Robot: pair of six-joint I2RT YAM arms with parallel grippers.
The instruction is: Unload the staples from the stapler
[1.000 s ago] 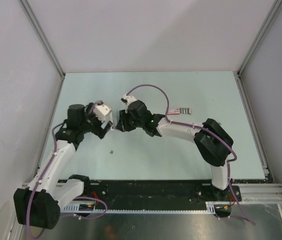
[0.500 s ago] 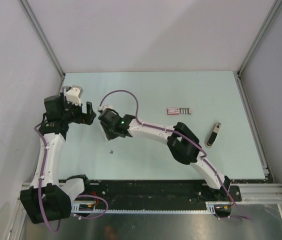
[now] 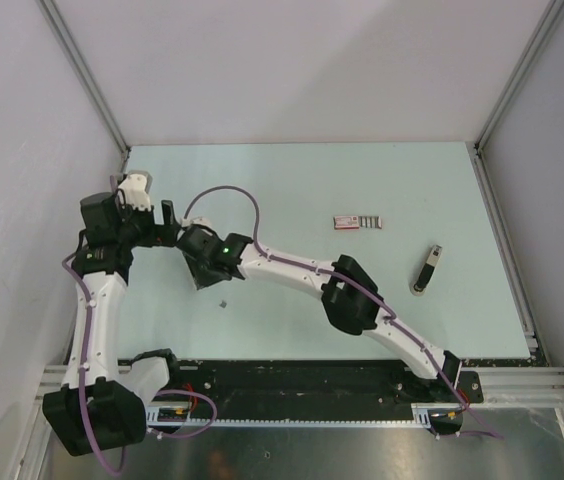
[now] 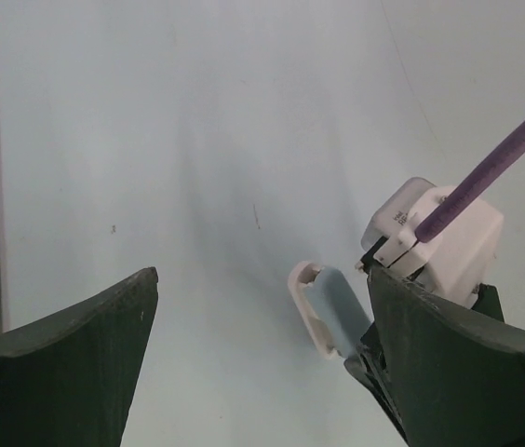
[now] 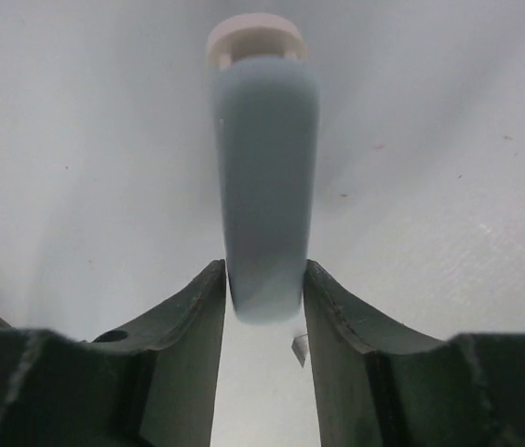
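My right gripper (image 5: 264, 270) is shut on the rear end of a pale blue stapler (image 5: 264, 186) with a cream base, which points away from the wrist above the table. In the top view the right gripper (image 3: 199, 272) is stretched far to the left of the table and hides the stapler. My left gripper (image 3: 169, 225) is just left of it, open and empty. In the left wrist view the stapler (image 4: 332, 303) shows between the wide-open fingers of the left gripper (image 4: 262, 279), close to the right finger, untouched.
A strip of staples on a red-edged card (image 3: 358, 221) lies at the centre right. A black oblong tool (image 3: 427, 269) lies further right. A small grey scrap (image 3: 222, 303) lies on the table below the right gripper, and also shows in the right wrist view (image 5: 299, 347).
Both grippers have moved left across the table. The right arm has stretched out with the stapler in its grip, uncovering the black tool. The left gripper has drawn back toward the left wall.
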